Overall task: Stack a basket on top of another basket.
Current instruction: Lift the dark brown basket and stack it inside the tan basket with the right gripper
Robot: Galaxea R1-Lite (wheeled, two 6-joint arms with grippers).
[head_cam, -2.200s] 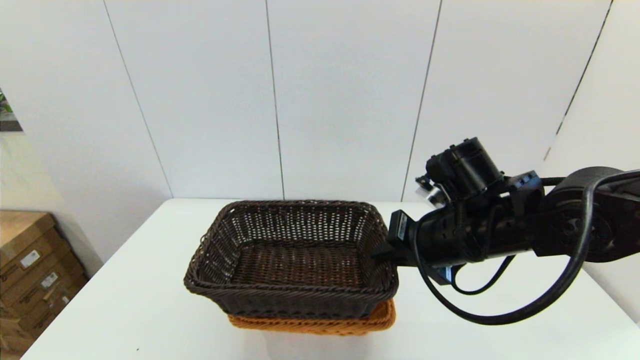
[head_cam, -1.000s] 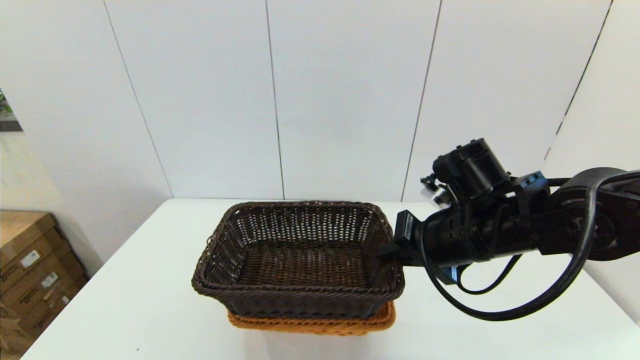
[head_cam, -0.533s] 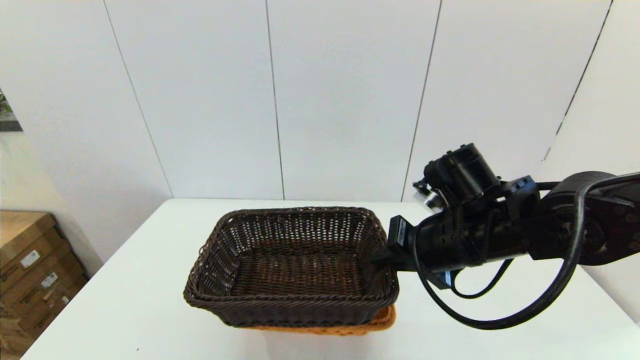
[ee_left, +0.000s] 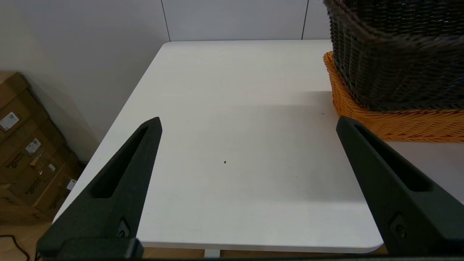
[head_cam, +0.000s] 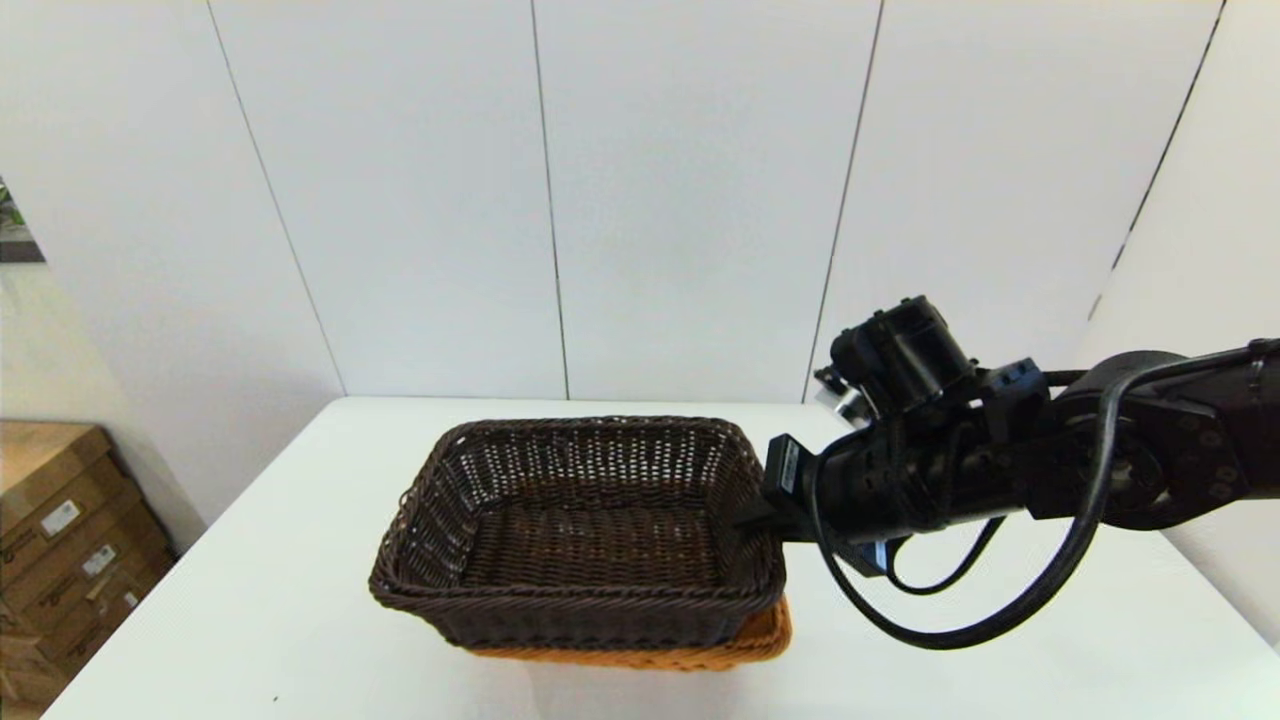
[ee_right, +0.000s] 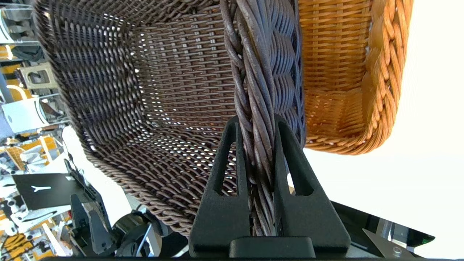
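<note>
The right gripper (ee_right: 258,125) was clamped on the dark basket's (head_cam: 580,530) three-o'clock rim, over the orange basket (head_cam: 700,650). The left gripper (ee_left: 250,125) was apart. Box (head_cam: 60,520) labels at nine o'clock were too small to read.

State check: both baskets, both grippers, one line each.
dark brown basket: held by its right rim, sitting partly in the orange one, offset toward the robot's left, not squarely nested.
orange-tan basket: upright on the white table, mostly covered by the dark one.
right gripper: jaws shut on the dark basket's braided rim.
left gripper: jaws open, empty, raised beside the baskets.
</note>
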